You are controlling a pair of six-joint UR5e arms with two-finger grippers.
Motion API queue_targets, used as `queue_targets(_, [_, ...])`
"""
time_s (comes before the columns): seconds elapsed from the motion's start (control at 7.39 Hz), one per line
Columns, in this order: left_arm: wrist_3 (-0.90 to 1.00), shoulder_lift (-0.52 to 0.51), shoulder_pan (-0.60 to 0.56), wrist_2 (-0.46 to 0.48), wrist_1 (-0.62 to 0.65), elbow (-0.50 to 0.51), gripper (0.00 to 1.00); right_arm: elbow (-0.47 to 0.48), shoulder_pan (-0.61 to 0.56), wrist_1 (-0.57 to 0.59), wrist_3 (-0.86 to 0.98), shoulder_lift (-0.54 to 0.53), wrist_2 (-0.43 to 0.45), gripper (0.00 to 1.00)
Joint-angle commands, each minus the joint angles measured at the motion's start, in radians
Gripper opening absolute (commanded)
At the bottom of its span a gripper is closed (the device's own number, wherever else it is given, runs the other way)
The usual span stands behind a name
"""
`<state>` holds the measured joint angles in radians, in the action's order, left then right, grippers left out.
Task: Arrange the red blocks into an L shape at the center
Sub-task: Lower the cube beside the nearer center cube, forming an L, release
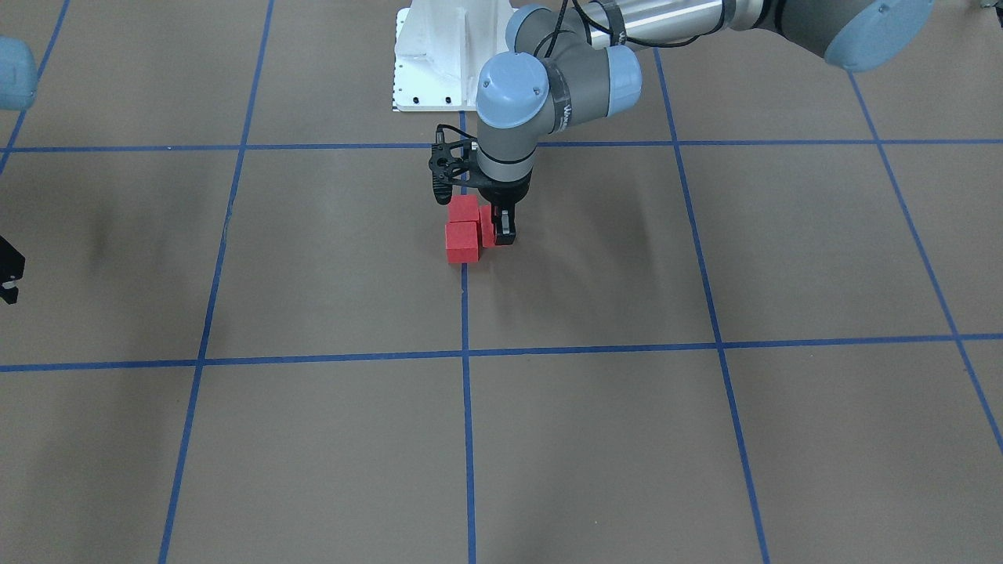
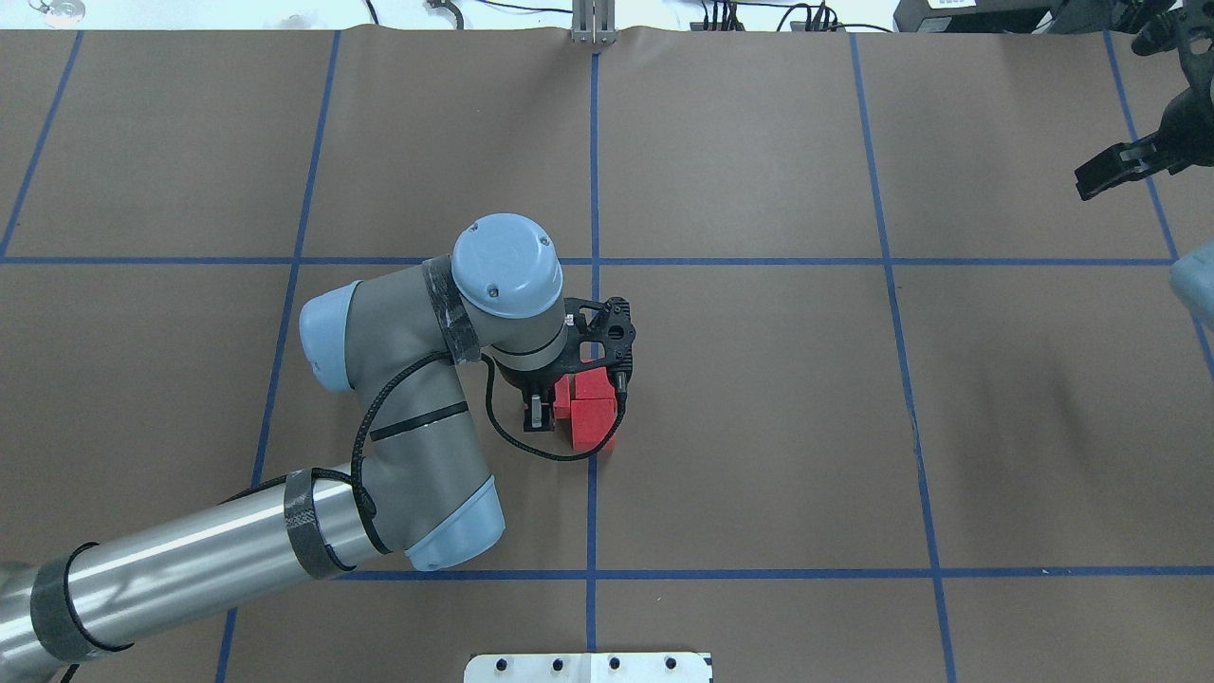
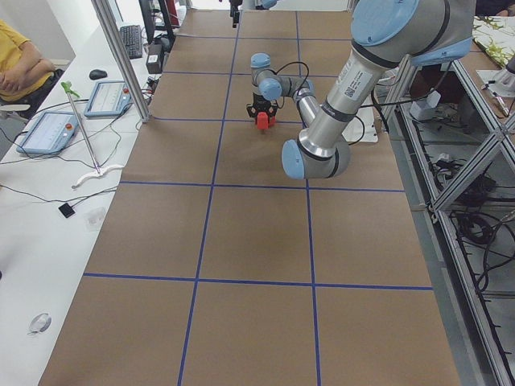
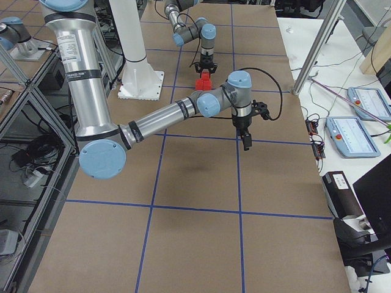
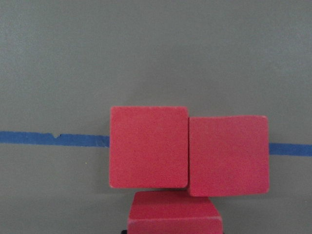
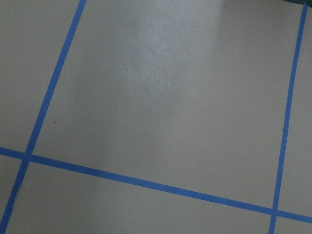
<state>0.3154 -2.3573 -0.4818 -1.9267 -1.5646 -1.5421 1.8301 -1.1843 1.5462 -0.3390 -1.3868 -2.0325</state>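
Three red blocks are at the middle vertical blue line (image 1: 465, 313) of the brown surface. Two of them (image 1: 463, 208) (image 1: 462, 242) sit side by side along the line; in the left wrist view they (image 5: 148, 146) (image 5: 228, 155) touch, slightly offset. The third block (image 1: 486, 229) stands against them, forming an L, and shows at the bottom of the left wrist view (image 5: 171, 214). My left gripper (image 1: 490, 233) points straight down and is shut on this third block, low at the surface. My right gripper (image 2: 1091, 178) hangs far off at the table's side, empty, its fingers apart.
The white robot base (image 1: 435, 59) stands just behind the blocks. The left arm's elbow and forearm (image 2: 398, 417) lie over the surface left of the blocks. The right wrist view shows only brown surface and blue tape lines (image 6: 146, 184).
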Motion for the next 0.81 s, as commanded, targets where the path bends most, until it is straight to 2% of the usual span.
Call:
queue_targets(0.0, [-0.001,-0.002,-0.001,0.0,0.0,0.002,0.0,0.0,0.0,0.0,0.0,0.0,0.0,1.0])
queue_targets(0.68, [-0.024,-0.002,0.0,0.002,0.0,0.008,0.0,0.0,0.0,0.0,0.0,0.002,0.0,1.0])
